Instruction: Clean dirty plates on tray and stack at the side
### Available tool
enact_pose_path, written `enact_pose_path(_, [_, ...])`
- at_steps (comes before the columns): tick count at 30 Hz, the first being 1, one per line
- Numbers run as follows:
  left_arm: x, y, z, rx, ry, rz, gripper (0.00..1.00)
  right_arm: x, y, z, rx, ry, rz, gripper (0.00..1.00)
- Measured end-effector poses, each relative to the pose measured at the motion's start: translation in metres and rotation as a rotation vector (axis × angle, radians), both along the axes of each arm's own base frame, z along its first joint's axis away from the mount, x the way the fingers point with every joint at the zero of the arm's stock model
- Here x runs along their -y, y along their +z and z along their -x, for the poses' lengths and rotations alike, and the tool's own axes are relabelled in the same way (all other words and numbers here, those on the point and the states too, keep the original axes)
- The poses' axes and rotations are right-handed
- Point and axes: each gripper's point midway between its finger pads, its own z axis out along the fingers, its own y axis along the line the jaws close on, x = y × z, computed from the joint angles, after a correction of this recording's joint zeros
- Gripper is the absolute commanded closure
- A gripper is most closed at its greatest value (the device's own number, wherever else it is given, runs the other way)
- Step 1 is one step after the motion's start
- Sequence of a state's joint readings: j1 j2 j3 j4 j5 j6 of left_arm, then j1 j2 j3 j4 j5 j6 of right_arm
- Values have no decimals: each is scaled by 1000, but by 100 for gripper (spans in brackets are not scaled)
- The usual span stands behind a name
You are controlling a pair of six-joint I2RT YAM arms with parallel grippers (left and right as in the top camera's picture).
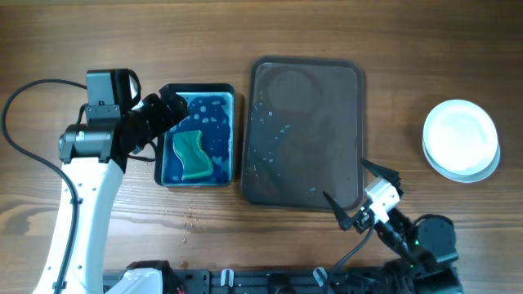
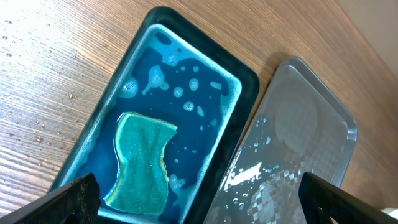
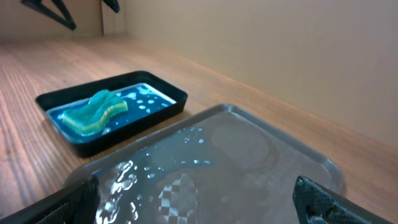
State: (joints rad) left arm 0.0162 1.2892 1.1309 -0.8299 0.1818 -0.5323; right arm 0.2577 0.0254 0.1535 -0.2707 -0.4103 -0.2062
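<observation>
White plates (image 1: 461,139) sit in a stack on the bare wood at the far right, plain white on top. The dark brown tray (image 1: 319,122) lies mid-table with no plate on it, only water drops and faint blue traces. My right gripper (image 1: 345,178) is open over the tray's near right corner. In the right wrist view it (image 3: 202,199) holds nothing above the wet tray (image 3: 249,149). My left gripper (image 1: 173,113) is open at the far left corner of the basin. In its wrist view it (image 2: 202,205) is empty, with the tray (image 2: 311,124) to the right.
A black basin (image 1: 196,87) of blue soapy water stands just left of the tray, touching or nearly touching it. A teal sponge (image 1: 193,155) floats in it, also seen as the sponge (image 2: 143,162) under the left wrist. Water drops spot the wood near the basin.
</observation>
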Motion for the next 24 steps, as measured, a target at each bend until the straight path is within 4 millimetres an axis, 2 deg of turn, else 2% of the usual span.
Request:
enact_pose_path(5, [0,0,0,0,0,0,0,-2,-4,-7,54,-2,-25,0])
enact_pose_path(10, [0,0,0,0,0,0,0,-3,10,-11,159,-1,-53,0])
enact_pose_path(24, [0,0,0,0,0,0,0,-3,3,-12,150,-1,-51,0])
